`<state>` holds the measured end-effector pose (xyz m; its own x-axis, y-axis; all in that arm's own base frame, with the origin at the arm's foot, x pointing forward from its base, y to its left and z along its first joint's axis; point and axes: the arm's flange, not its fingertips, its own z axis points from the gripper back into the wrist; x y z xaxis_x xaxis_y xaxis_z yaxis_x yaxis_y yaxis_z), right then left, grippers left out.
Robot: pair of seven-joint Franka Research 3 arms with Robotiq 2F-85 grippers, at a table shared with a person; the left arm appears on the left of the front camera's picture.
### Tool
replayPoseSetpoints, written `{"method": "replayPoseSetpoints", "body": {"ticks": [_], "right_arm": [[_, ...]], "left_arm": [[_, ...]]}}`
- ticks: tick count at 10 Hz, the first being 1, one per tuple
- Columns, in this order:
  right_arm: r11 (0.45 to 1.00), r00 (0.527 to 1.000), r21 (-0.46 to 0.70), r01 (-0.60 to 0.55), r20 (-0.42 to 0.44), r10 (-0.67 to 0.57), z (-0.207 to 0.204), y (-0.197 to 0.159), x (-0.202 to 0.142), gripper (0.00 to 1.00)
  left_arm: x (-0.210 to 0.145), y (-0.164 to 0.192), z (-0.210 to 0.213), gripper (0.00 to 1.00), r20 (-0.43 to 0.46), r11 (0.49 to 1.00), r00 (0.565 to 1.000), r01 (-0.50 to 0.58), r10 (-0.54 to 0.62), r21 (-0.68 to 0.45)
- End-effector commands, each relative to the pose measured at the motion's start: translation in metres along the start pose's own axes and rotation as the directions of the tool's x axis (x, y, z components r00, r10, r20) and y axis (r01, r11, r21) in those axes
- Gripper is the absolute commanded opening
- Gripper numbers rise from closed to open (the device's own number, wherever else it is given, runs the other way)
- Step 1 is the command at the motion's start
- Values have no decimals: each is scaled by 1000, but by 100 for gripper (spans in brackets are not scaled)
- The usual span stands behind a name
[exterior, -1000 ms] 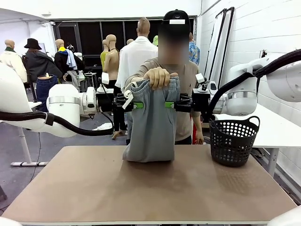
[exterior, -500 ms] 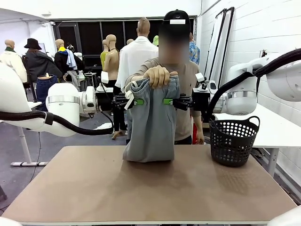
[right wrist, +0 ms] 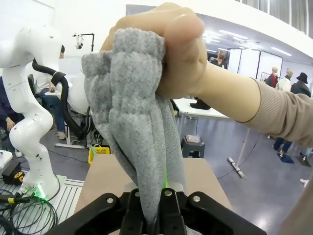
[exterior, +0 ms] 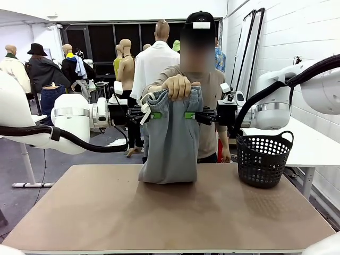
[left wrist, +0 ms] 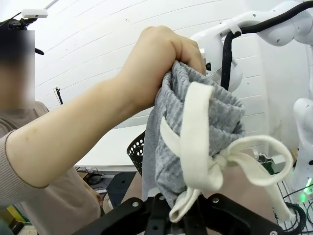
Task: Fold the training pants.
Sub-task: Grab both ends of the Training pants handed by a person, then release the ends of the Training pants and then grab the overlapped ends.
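The light grey training pants hang bunched from a person's hand above the far side of the table, their lower end resting on the tabletop. My left gripper is shut on the pants' left edge just below the waistband. My right gripper is shut on the right edge at the same height. In the left wrist view the gathered waistband and its white drawstring run down into my shut fingers. In the right wrist view grey fabric is pinched between the black fingers.
A dark perforated basket stands at the table's right side. The brown tabletop is bare in front of the pants. The person stands right behind the table's far edge.
Both grippers have closed on the pants' sides, pinching the fabric inward. The person's hand and the pants have stayed in place.
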<state>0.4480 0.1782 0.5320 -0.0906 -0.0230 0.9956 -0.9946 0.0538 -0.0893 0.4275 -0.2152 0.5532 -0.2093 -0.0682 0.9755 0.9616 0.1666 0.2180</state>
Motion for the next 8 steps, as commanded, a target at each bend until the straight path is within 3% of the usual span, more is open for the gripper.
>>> {"method": "replayPoseSetpoints", "body": {"ticks": [1, 2, 3, 8], "right_arm": [[1000, 1000, -4, 19, -21, -19, -6, -9, 5, 0], [1000, 1000, 24, 15, 1, -15, -6, -9, 3, 0], [1000, 1000, -3, 1, -3, -1, 0, -1, -1, 0], [1000, 1000, -3, 1, -3, -1, 0, -1, -1, 0]], "left_arm": [[0, 2, -5, 0, 8, 999, 1000, 0, 0, 37], [-5, 9, -2, 0, -39, 997, 997, -63, 62, -38], [0, 0, 0, 0, -3, 1000, 1000, 0, 0, 4], [0, 0, 0, 0, -3, 1000, 1000, 0, 0, 4]]}}
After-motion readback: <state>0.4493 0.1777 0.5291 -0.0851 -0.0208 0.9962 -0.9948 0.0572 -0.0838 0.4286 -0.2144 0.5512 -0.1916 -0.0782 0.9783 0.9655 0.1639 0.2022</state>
